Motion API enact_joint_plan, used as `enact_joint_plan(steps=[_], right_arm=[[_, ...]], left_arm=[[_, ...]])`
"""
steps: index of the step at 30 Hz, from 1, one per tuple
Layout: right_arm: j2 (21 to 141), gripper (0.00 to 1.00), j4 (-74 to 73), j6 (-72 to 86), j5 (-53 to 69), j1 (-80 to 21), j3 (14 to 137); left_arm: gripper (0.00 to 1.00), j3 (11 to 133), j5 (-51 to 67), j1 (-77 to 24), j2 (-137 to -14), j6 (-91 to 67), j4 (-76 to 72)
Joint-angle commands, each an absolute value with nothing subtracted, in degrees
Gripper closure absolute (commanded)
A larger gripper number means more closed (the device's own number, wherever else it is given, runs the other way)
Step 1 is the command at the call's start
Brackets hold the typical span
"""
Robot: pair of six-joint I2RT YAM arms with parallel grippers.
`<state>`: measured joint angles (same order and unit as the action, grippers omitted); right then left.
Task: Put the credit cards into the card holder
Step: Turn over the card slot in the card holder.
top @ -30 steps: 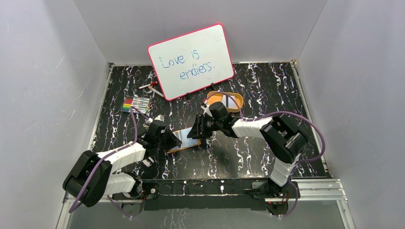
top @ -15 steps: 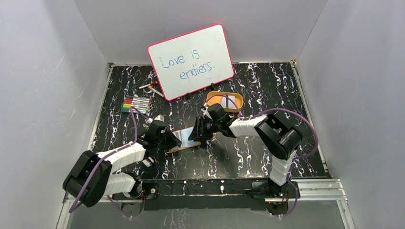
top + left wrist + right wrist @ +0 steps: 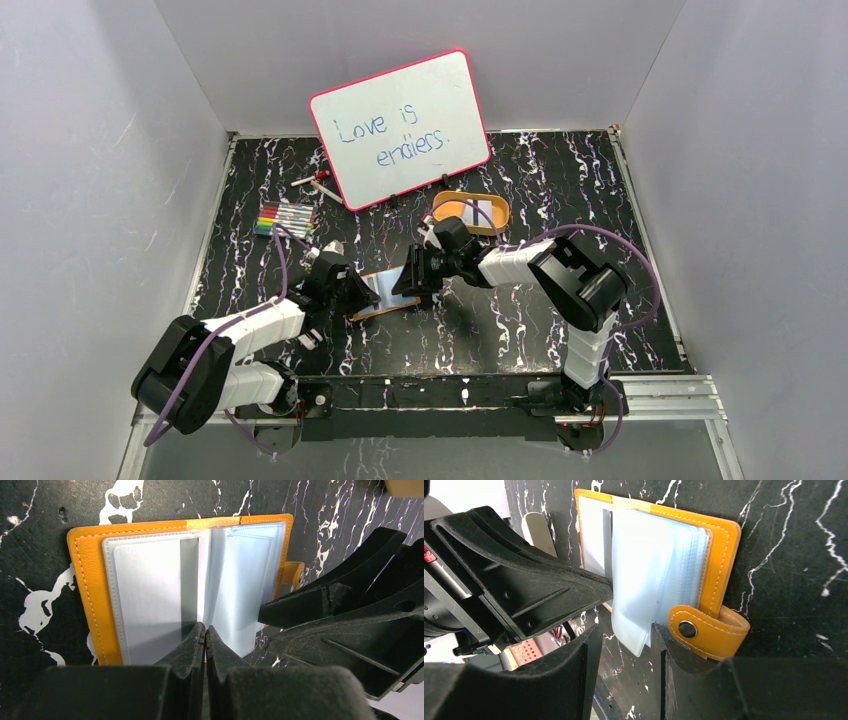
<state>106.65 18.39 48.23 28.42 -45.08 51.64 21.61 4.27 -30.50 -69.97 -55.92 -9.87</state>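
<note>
With my left claw [image 3: 205, 630] pressed together on the holder [image 3: 87, 580] and my right claw [image 3: 626, 636] spread around its sleeves [image 3: 644, 570], one card [image 3: 150, 590] looks seated.

Laboratory robot cell: white panel walls [image 3: 90, 180] box in a black marbled table [image 3: 560, 190]; left arm [image 3: 250, 330] and right arm [image 3: 585, 285] mounted on an aluminium rail [image 3: 670, 398] at 6 o'clock; whiteboard [image 3: 400, 125] at 12 o'clock; markers [image 3: 285, 217] at 10 o'clock.

Black with white marble veins on the table [image 3: 560, 190]. Orange with pale stitching on the holder [image 3: 85, 580], dark snap [image 3: 687, 628], clear bluish sleeves [image 3: 644, 570]. Grey card [image 3: 145, 600] with dark stripe. White whiteboard [image 3: 400, 128], pink frame, blue writing. Orange tray [image 3: 502, 215]. Many-coloured markers [image 3: 285, 217].
</note>
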Motion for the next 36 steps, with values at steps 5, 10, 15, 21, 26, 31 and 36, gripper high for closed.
enact_joint_plan(steps=[5, 10, 15, 21, 26, 31, 36], right_arm=[[107.48, 0.53, 25.08, 49.70, 32.82, -45.78, 53.32], [107.72, 0.52, 27.26, 50.34, 34.52, -45.92, 53.80], [109.33, 0.50, 28.72, 51.78, 35.35, -46.14, 54.17], [111.15, 0.48, 31.55, 54.30, 36.30, -46.29, 54.54], [111.53, 0.48, 32.06, 54.61, 36.23, -46.49, 55.80], [112.15, 0.47, 31.63, 54.35, 36.49, -47.08, 57.41], [113.90, 0.47, 30.26, 53.68, 36.57, -48.21, 59.90]], left_arm=[[1.00, 22.31, 4.79, -30.50, -69.43, -55.51, -9.55], [1.00, 23.61, 4.21, -30.50, -67.65, -55.24, -7.19], [1.00, 24.86, 2.67, -30.50, -64.69, -54.44, -3.78], [1.00, 25.63, 1.31, -30.50, -62.44, -53.55, -0.63], [1.00, 26.86, -2.09, -30.50, -59.54, -53.09, 4.78], [1.00, 27.88, -5.98, -30.52, -53.99, -52.56, 10.16], [1.00, 28.60, -8.47, -30.50, -49.50, -52.09, 13.62]])
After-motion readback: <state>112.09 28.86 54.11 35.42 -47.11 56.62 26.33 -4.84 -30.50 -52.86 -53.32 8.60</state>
